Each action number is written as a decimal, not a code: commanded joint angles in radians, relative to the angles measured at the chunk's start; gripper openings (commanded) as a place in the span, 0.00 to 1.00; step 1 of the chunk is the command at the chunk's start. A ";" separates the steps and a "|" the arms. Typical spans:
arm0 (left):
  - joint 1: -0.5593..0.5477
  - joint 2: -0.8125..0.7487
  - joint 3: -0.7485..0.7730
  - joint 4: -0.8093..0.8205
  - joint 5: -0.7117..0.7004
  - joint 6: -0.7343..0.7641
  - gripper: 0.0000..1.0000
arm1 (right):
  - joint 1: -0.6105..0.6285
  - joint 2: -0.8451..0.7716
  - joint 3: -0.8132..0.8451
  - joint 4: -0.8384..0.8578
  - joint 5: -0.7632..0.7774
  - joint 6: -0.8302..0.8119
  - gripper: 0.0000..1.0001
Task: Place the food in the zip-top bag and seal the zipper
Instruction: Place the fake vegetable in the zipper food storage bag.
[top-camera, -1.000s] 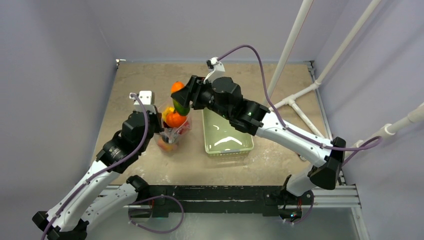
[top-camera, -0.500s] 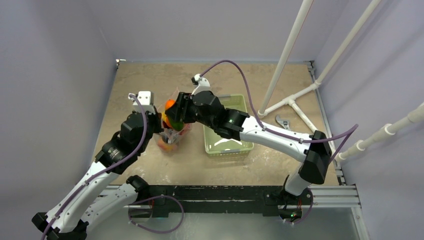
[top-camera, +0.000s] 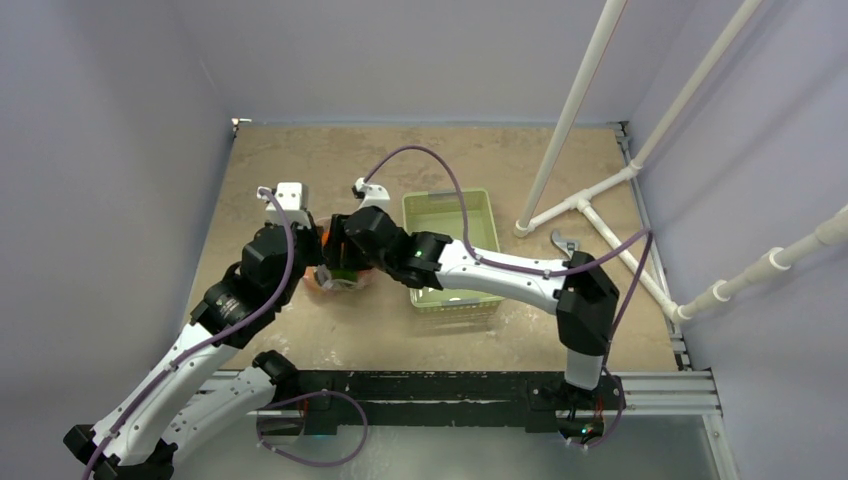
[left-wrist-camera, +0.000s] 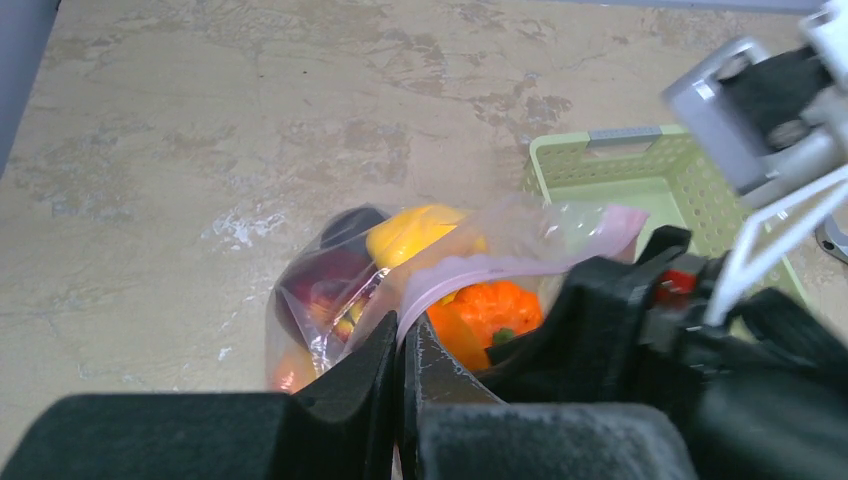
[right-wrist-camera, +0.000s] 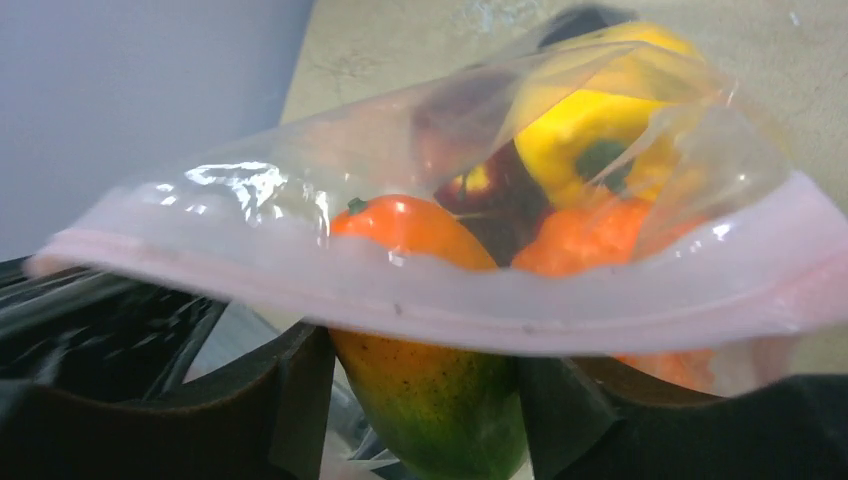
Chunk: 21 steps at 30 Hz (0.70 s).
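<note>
The clear zip-top bag (top-camera: 338, 282) stands on the table to the left of the basket. In the left wrist view it holds a yellow pepper (left-wrist-camera: 415, 230), a purple eggplant (left-wrist-camera: 320, 285) and an orange pumpkin (left-wrist-camera: 492, 308). My left gripper (left-wrist-camera: 404, 335) is shut on the pink zipper strip (left-wrist-camera: 500, 265) and holds the mouth up. My right gripper (right-wrist-camera: 425, 425) is shut on an orange-and-green fruit (right-wrist-camera: 435, 385) at the bag's mouth, with the zipper strip (right-wrist-camera: 450, 300) lying across it. In the top view both grippers, left (top-camera: 312, 252) and right (top-camera: 345, 262), meet over the bag.
The pale green basket (top-camera: 445, 196) stands right of the bag, partly under my right arm; no food shows in it. A metal wrench (top-camera: 565, 243) lies farther right. White pipes (top-camera: 572, 100) rise at the back right.
My right arm has moved a little left and down over the bag, carrying the orange-and-green fruit to the bag's mouth. The left gripper has kept its hold on the bag.
</note>
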 joint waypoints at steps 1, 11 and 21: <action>0.006 -0.007 -0.006 0.046 0.003 0.018 0.00 | 0.021 0.039 0.118 -0.139 0.095 0.012 0.66; 0.005 -0.005 -0.006 0.048 0.003 0.018 0.00 | 0.024 -0.057 0.155 -0.160 0.145 0.009 0.99; 0.005 -0.005 -0.004 0.044 0.001 0.016 0.00 | 0.025 -0.208 0.105 -0.265 0.227 0.084 0.99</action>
